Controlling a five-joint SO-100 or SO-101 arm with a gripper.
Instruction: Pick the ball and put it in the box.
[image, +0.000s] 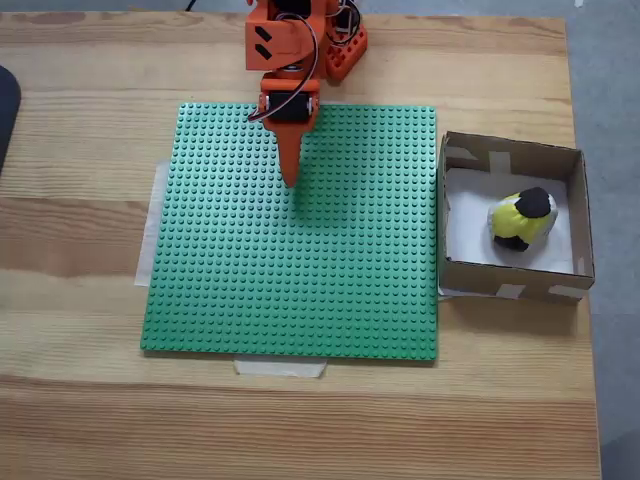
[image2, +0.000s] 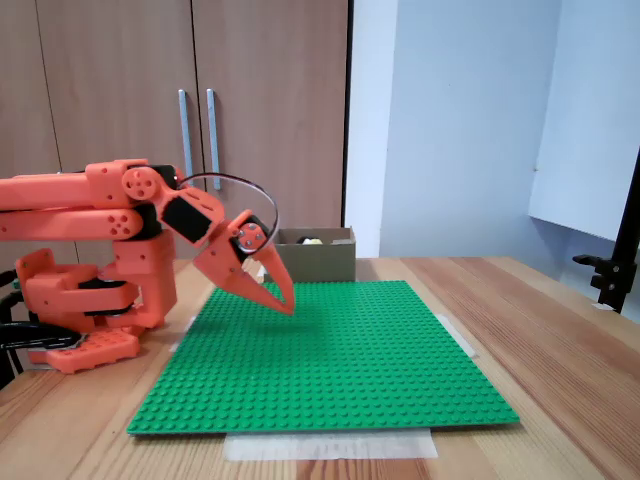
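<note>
Nearest to the camera in a fixed view lies one strip of pale tape (image2: 330, 444) on the wooden table (image2: 560, 330), and it holds the front edge of one green studded baseplate (image2: 330, 360). Above the plate hangs the one orange arm (image2: 90, 205), folded low, with its hand (image2: 283, 300) pointing down at the studs but not touching them. The two fingers come together to one point and carry nothing; from this side angle I cannot fully exclude a thin gap between them. In a fixed view from above, the hand (image: 291, 178) is over the upper middle part of the plate, well apart from the box.

Farther back stands the one cardboard box (image: 465, 272), just beside the right edge of the plate. The one ball (image: 522, 219) rests inside it on the white bottom, toward the right wall. From the side, only a small pale piece of the ball (image2: 312, 241) shows above the box (image2: 320, 260).

By my judgement the placing is done, and what remains is to bring the arm to rest. To do it well, the hand should keep height above the studs and stay away from the box, so that nothing is pushed.
</note>
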